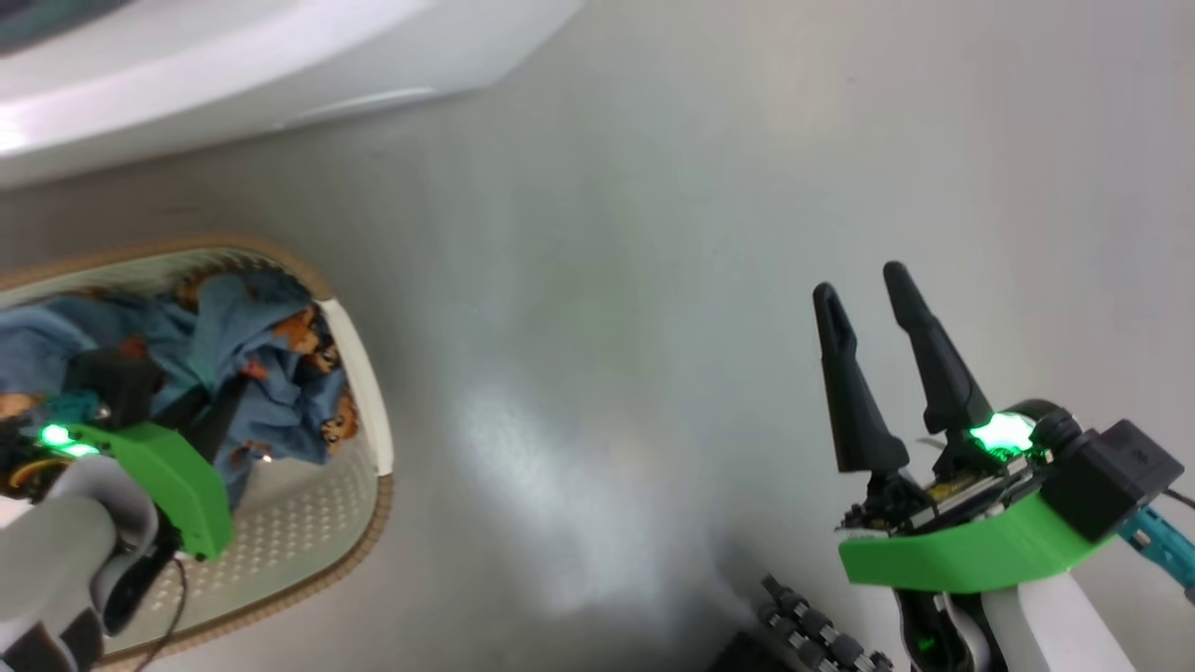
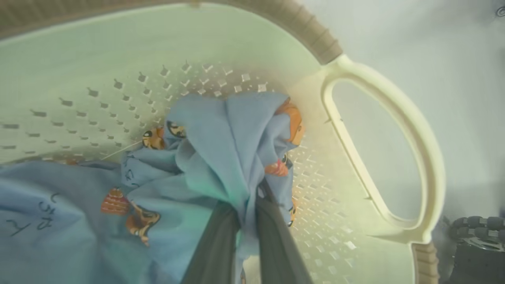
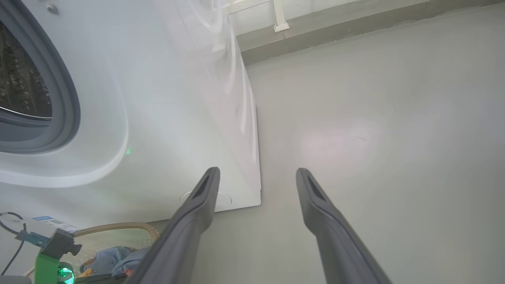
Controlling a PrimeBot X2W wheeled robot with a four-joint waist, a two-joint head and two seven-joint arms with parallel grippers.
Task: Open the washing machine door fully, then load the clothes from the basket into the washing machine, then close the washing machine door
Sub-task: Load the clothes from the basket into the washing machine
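Fabric this soft and light will likely sag and trail: your left pincer (image 2: pixel 247 207) is clenched on a raised fold of the bear-print clothes (image 2: pixel 221 157), the rest slumped beside it in the basket (image 2: pixel 394 118)

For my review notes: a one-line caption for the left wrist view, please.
Left gripper shut on light blue bear-print clothes inside the cream-white perforated plastic basket.
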